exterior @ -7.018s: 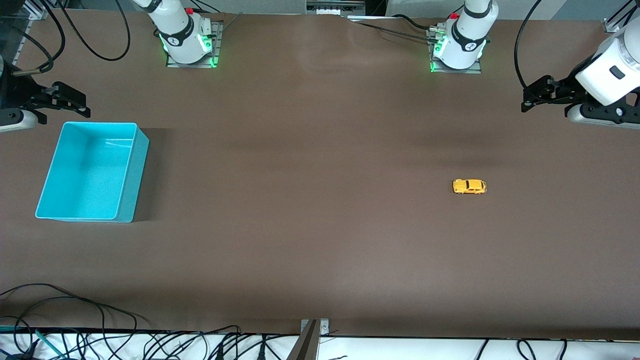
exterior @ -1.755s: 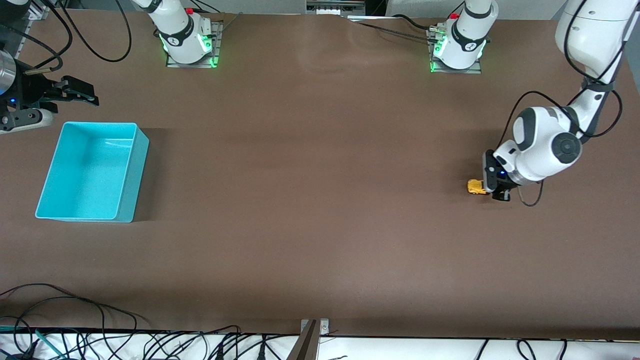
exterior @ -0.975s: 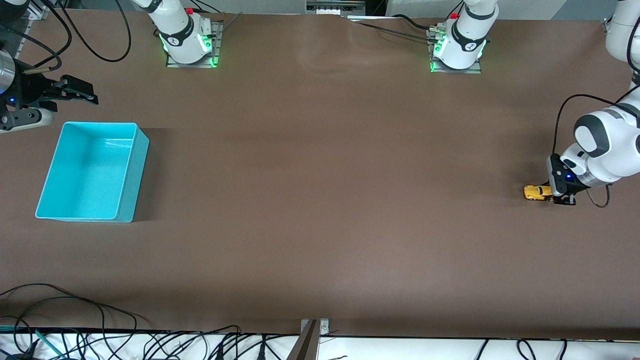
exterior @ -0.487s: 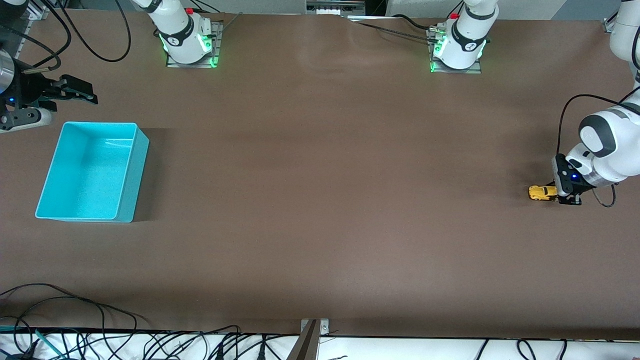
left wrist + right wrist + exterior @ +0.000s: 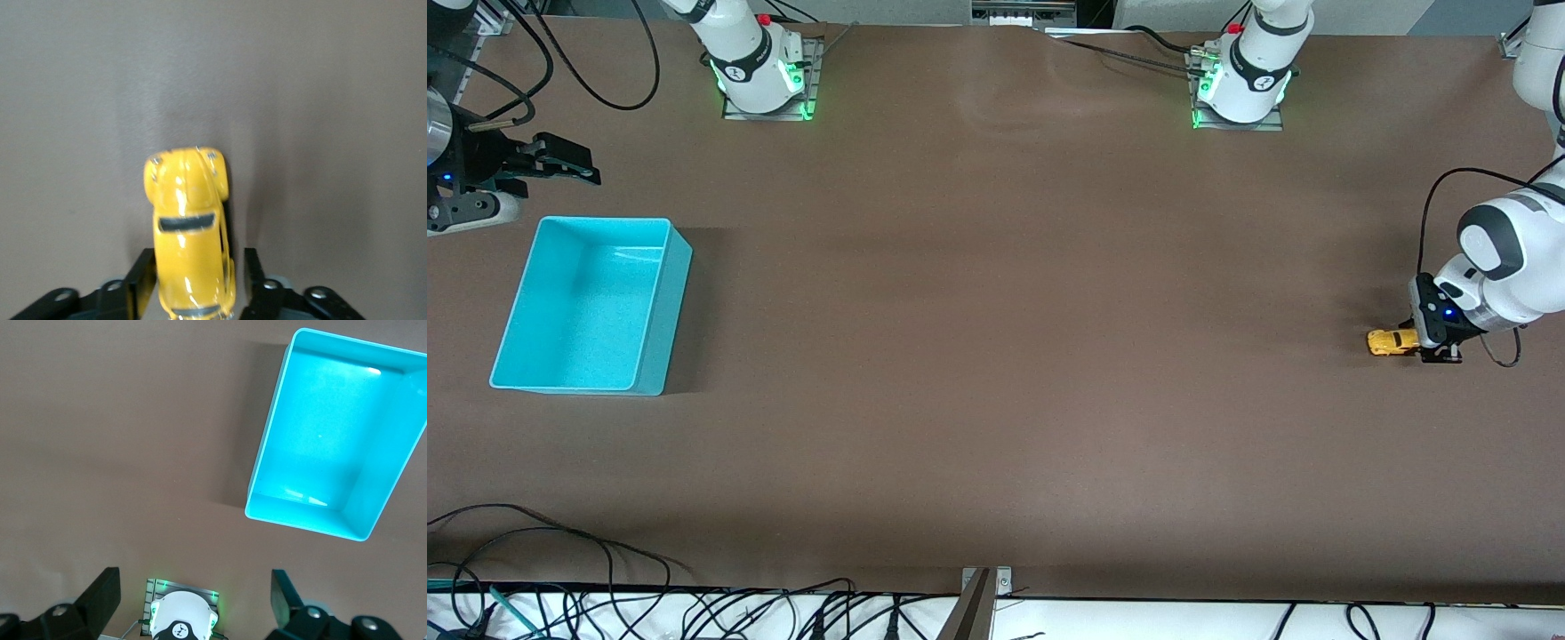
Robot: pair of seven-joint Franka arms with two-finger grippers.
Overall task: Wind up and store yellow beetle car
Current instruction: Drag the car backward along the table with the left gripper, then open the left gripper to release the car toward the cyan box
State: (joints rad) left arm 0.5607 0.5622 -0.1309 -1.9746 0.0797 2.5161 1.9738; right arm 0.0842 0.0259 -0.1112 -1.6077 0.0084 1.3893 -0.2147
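Note:
The yellow beetle car (image 5: pixel 1390 341) stands on the brown table near the left arm's end. In the left wrist view the car (image 5: pixel 190 227) sits between the fingers of my left gripper (image 5: pixel 200 277), with its rear toward the palm. One finger (image 5: pixel 143 273) lies against the car's side, and a thin gap shows at the other finger (image 5: pixel 252 273). My left gripper (image 5: pixel 1427 343) is low at the table. My right gripper (image 5: pixel 583 171) is open and empty, waiting beside the turquoise bin (image 5: pixel 654 302) at the right arm's end.
The turquoise bin (image 5: pixel 267 473) holds nothing in the right wrist view. Both arm bases (image 5: pixel 760 76) (image 5: pixel 1240 84) stand along the table's edge farthest from the front camera. Cables (image 5: pixel 560 569) lie along the near edge.
Over the earlier frames my left arm came down on the car and dragged it along the table toward the left arm's end. In the last half second it has stayed almost still.

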